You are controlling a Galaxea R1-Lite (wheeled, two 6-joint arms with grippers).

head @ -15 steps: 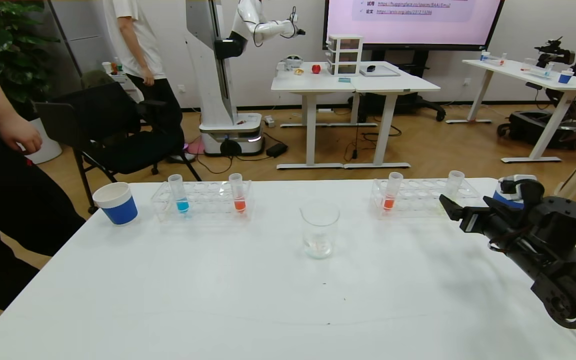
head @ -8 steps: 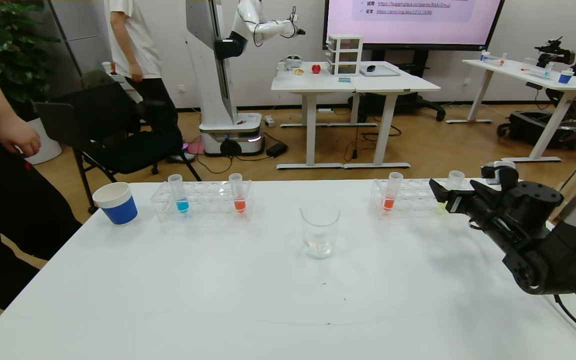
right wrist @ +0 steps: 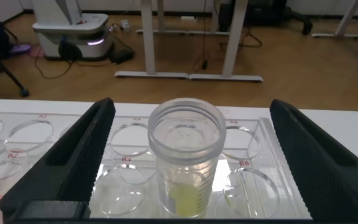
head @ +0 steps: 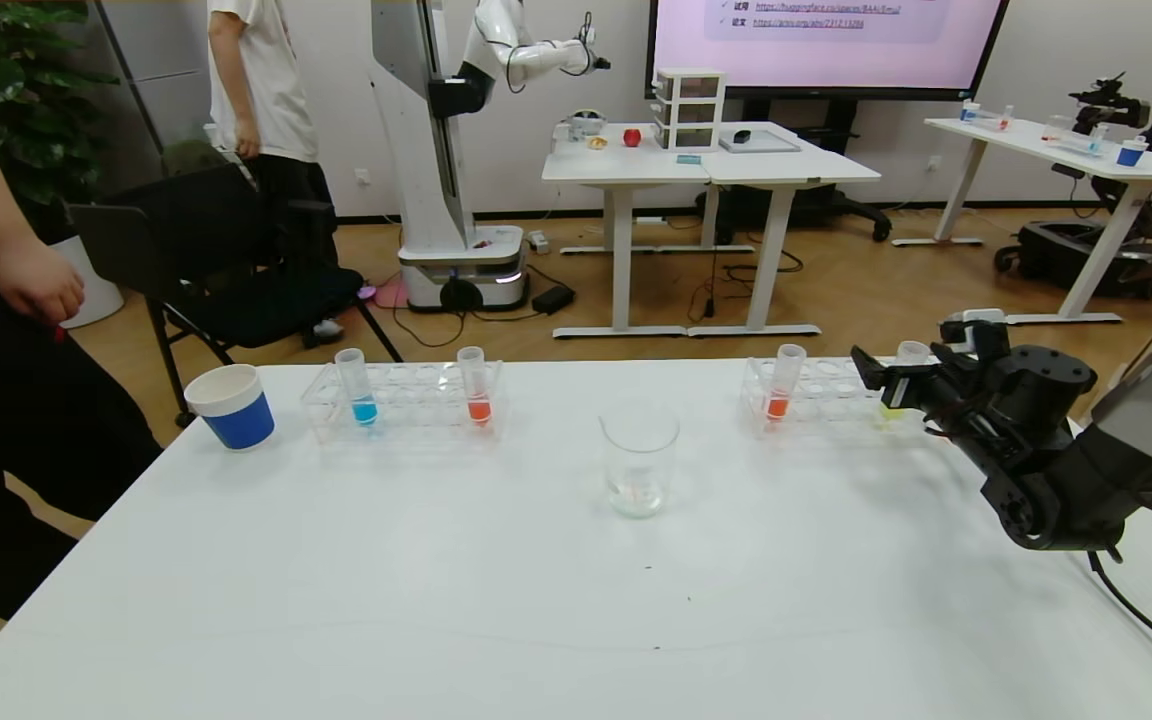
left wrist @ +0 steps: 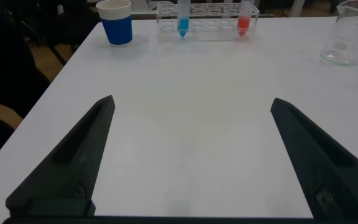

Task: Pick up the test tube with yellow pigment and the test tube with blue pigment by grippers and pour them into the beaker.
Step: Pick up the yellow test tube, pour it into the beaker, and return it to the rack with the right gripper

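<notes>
The right gripper (head: 896,372) is hovering at the far right of the white worktop (head: 496,590), its black jaws standing released, one on each side of the small clear plastic test tube with pale yellow-green liquid (right wrist: 185,163) without touching it. That yellow tube (head: 908,362) is standing upright in a hole of the clear plastic rack on the right (head: 821,395), near the rack's right end; a like tube holding orange-red liquid (head: 783,385) is sitting at the same rack's left end.

Across the worktop, the small clear plastic test tube with bright cyan-blue liquid (head: 354,385) is standing upright at the left end of a second clear rack (head: 406,400), with another orange-red tube (head: 476,385) near its right end. A blue-and-white paper cup (head: 231,405) is sitting just left of that rack.

The short clear glass beaker with a pouring lip (head: 639,458) is standing between the two racks, nearer the robot, apart from both.

The left gripper (left wrist: 191,158) is hanging low over the bare near-left worktop, jaws spread wide and grasping nothing.
</notes>
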